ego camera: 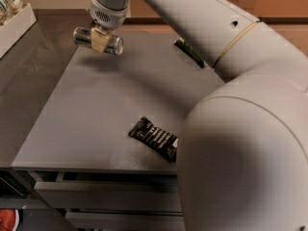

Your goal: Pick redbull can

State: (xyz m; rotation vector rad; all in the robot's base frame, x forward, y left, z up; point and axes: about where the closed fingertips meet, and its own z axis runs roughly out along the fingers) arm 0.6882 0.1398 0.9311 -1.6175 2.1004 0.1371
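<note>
Hand (100, 40) at top left, fingers clamped across the middle of the redbull can (83, 35); can sits horizontal in the grip, raised off the table (96, 105) over its far left corner; black snack bar (155, 137) near front edge, well apart

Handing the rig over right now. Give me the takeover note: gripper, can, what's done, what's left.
Gripper: shut across the middle of the redbull can, above the table's far left corner.
Redbull can: held sideways, apparently clear of the grey table, with its shadow beneath.
Black snack bar lies near the front edge; the green bag peeks out behind the arm.
Done: grasp and, it seems, lift-off.
Left: confirm the hold is secure.
</note>
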